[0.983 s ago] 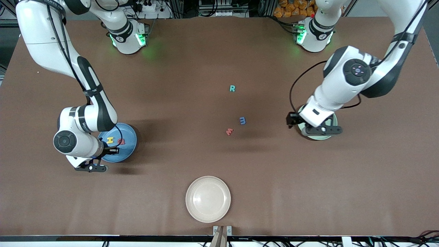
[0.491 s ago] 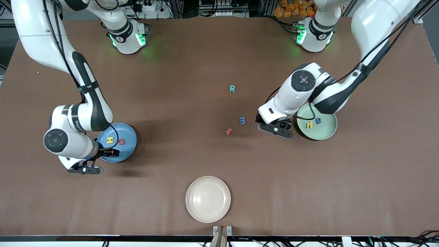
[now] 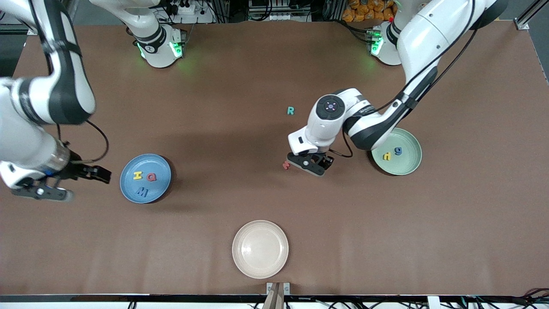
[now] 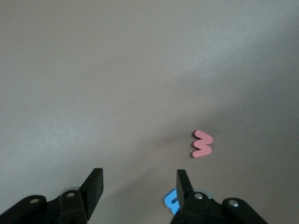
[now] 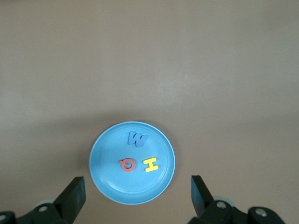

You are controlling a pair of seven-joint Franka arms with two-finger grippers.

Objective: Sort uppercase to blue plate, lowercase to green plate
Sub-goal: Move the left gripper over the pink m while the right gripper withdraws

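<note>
The blue plate (image 3: 161,186) holds a yellow H (image 3: 137,175), a red Q (image 3: 151,176) and a blue M (image 3: 142,191). My right gripper (image 3: 40,192) hangs open and empty, high over the table beside that plate. Its wrist view looks down on the blue plate (image 5: 110,182) with the three letters. The green plate (image 3: 407,165) carries a yellow letter (image 3: 387,156) and a blue g (image 3: 398,150). My left gripper (image 3: 309,164) is open, low over the table. A blue m (image 4: 171,201) lies partly under one fingertip. A red lowercase letter (image 4: 202,143) lies just outside the fingers. A teal R (image 3: 291,110) lies farther from the camera.
A cream plate (image 3: 260,249) with nothing in it sits near the table's front edge, midway along. The brown table top between the blue plate and the loose letters is bare.
The right gripper opened, left the blue M on the blue plate and drew up and away toward the table's end. The left arm swung from the green plate to the blue m.
</note>
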